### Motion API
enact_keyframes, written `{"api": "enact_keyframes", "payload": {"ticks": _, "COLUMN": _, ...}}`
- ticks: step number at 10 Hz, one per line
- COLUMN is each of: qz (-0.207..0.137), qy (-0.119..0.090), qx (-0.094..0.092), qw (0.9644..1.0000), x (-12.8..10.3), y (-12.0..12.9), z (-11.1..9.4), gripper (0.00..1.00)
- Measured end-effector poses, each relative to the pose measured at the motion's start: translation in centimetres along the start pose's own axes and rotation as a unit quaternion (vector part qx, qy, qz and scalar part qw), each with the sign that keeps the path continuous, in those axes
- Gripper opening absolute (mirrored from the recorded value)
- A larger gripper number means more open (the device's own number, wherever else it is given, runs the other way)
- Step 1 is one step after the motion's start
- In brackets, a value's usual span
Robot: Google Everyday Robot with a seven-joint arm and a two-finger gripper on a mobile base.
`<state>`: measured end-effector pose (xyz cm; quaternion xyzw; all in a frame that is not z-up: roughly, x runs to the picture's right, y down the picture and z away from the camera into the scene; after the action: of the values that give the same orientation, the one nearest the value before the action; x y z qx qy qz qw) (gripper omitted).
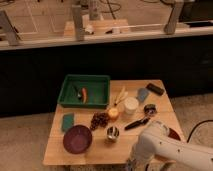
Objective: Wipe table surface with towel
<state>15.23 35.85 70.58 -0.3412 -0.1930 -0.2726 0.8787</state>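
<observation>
The table (95, 152) is a small light wooden top crowded with objects. My white arm (162, 147) reaches in from the lower right, over the table's front right corner. The gripper (133, 165) is at the arm's end, at the bottom edge of the camera view by the table's front edge. It is shut, and what it holds cannot be seen. The towel is hidden from view. A smaller grey-blue cloth (143, 94) lies at the back right.
A green tray (67, 102) stands at the back left. In front of it are a green sponge pad (67, 121), a purple bowl (77, 138), grapes (99, 120), a metal cup (113, 132) and a white cup (131, 105). A red-orange bowl (173, 134) peeks out behind the arm.
</observation>
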Motion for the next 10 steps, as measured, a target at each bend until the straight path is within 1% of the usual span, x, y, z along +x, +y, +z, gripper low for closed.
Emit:
{"api": "enact_keyframes", "payload": {"ticks": 2, "qz": 0.032, "qy": 0.011, "qx": 0.009, "qw": 0.9994, "x": 3.2, "y": -0.2, "z": -0.6, "gripper": 0.0}}
{"api": "enact_keyframes", "payload": {"ticks": 4, "qz": 0.059, "qy": 0.022, "qx": 0.012, "qw": 0.9979, "x": 6.0, "y": -1.2, "z": -0.5, "gripper": 0.0}}
{"api": "enact_keyframes", "payload": {"ticks": 5, "qz": 0.072, "qy": 0.024, "qx": 0.014, "qw": 0.997, "x": 7.0, "y": -1.9, "z": -0.2, "gripper": 0.0}}
{"api": "enact_keyframes", "payload": {"ticks": 6, "qz": 0.075, "qy": 0.023, "qx": 0.019, "qw": 0.9967, "x": 7.6, "y": -2.8, "z": 0.0, "gripper": 0.0}}
{"api": "enact_keyframes", "payload": {"ticks": 7, "qz": 0.071, "qy": 0.02, "qx": 0.026, "qw": 0.997, "x": 7.9, "y": -4.2, "z": 0.2, "gripper": 0.0}}
{"api": "enact_keyframes", "payload": {"ticks": 8, "qz": 0.056, "qy": 0.015, "qx": 0.035, "qw": 0.9977, "x": 7.4, "y": -6.0, "z": 0.1, "gripper": 0.0}}
{"api": "enact_keyframes", "payload": {"ticks": 9, "qz": 0.045, "qy": 0.012, "qx": 0.039, "qw": 0.9982, "x": 6.6, "y": -6.8, "z": 0.0, "gripper": 0.0}}
{"api": "enact_keyframes", "payload": {"ticks": 10, "qz": 0.027, "qy": 0.006, "qx": 0.044, "qw": 0.9987, "x": 5.1, "y": -7.7, "z": -0.1, "gripper": 0.0}}
